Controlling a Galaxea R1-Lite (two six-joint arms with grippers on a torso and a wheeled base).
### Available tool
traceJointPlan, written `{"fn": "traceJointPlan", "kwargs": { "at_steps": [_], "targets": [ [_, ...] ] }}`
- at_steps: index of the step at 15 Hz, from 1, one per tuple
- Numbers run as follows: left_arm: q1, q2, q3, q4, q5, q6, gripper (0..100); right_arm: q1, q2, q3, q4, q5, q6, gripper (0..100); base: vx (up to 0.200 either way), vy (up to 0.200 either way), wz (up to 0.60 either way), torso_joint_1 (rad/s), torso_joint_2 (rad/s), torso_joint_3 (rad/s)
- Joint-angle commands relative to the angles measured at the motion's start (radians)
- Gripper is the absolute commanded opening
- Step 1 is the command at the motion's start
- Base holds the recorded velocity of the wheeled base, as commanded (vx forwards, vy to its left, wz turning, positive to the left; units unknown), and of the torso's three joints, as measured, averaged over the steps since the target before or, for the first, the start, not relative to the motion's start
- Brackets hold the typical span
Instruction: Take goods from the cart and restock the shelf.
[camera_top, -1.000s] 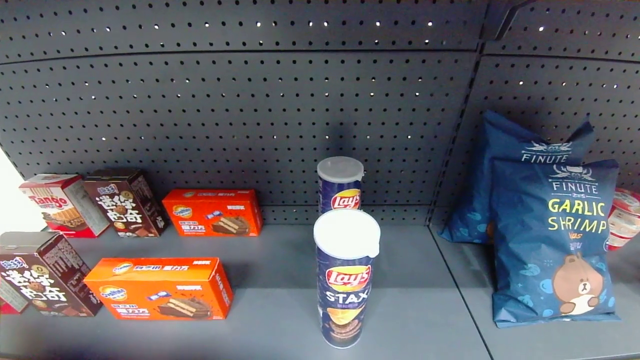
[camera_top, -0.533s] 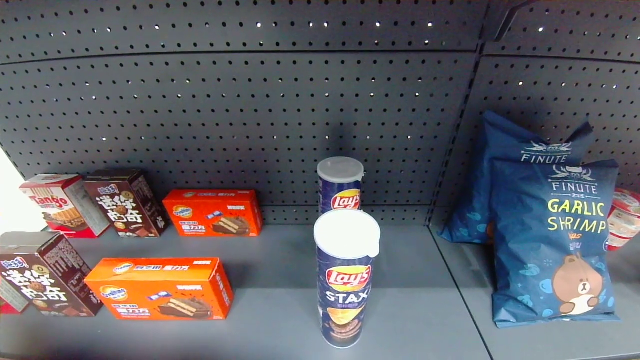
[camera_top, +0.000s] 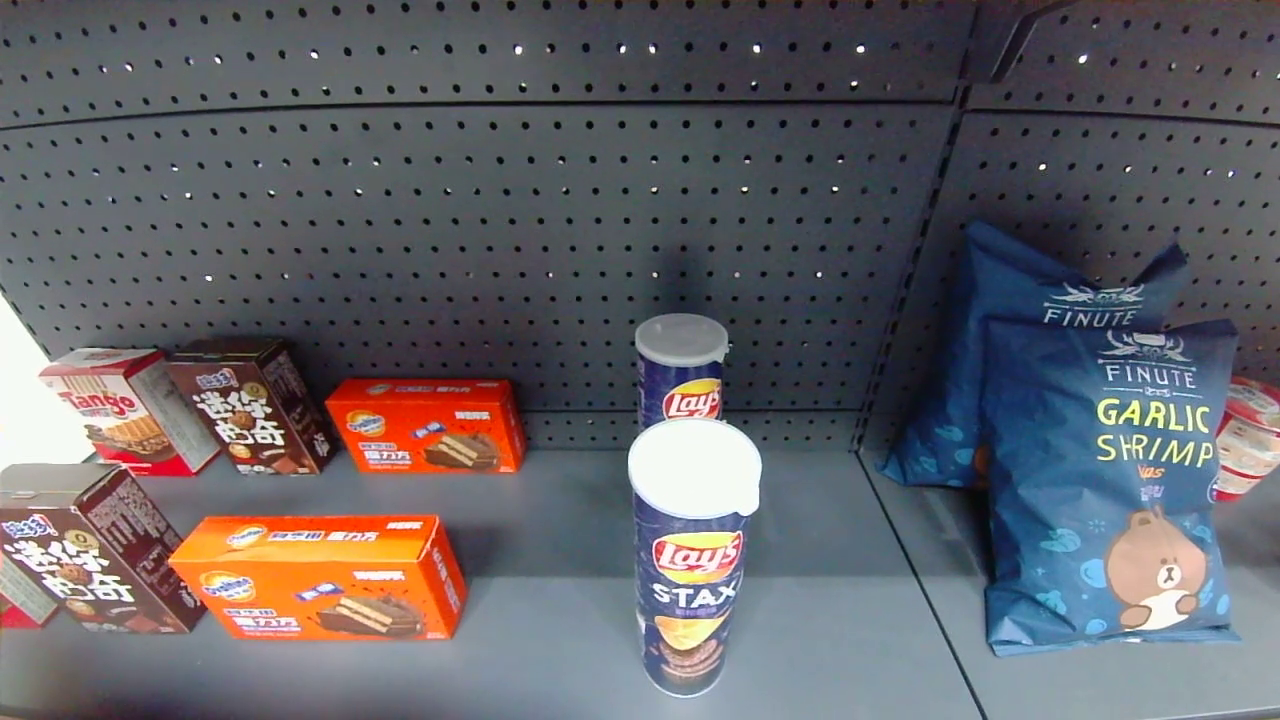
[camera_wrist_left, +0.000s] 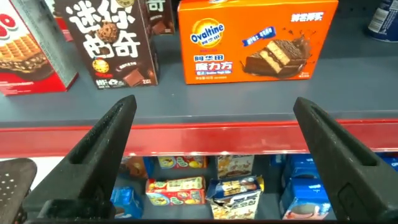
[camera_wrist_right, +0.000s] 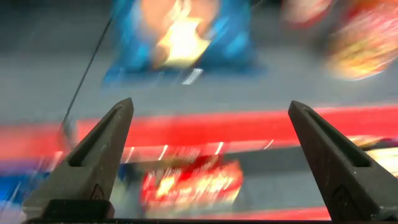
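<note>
Shelf (camera_top: 560, 490): grey deck with a perforated back panel (camera_top: 500, 220). A red edge strip (camera_wrist_left: 205, 137) runs along its front lip. All goods noted below stand on this deck.

Blue snack bags (camera_top: 1105, 480): two, at the robot's right, one leaning behind the other. The front one bears a cartoon bear. Judged soft, light, glossy and easily crushed. Best taken lightly by the upper seam or across the flanks.

Orange boxes (camera_top: 320, 575): two, lying on their long sides left of centre, one forward and one at the back panel. Judged stiff and light. Hold across the narrow faces.

Brown boxes (camera_top: 85, 545): two, upright at far left, one forward and one behind. A red-and-white wafer box (camera_top: 120, 410) stands just beside the rear one. Handling as for the orange boxes.

Chip cans (camera_top: 692, 560): two dark blue tubes with pale lids, upright at centre, one directly behind the other. Judged rigid, light, smooth-walled and prone to tipping. Grip round the mid-body, not the lid.

Left claw (camera_wrist_left: 214, 102): fingers spread wide with nothing between them, facing the shelf's front lip before the forward orange box.

Right claw (camera_wrist_right: 211, 104): fingers likewise apart and empty, facing the bags' section. That view is blurred.

Judgement: no item is in hand, and the next item has yet to be fetched.
</note>
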Motion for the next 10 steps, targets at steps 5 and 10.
{"fn": "traceJointPlan", "kwargs": {
  "at_steps": [5,10],
  "targets": [
    [0.000,-0.001,0.000,-0.002,-0.043,-0.009,100,0.000,0.002,0.000,-0.005,-0.012,0.014,100,0.000,0.000,0.00,0.000,0.00,0.000],
    [0.003,-0.001,0.000,0.000,-0.045,-0.009,100,0.124,-0.089,0.000,-0.007,-0.014,0.014,100,0.000,0.000,0.00,0.000,0.00,0.000]
  ]
}}
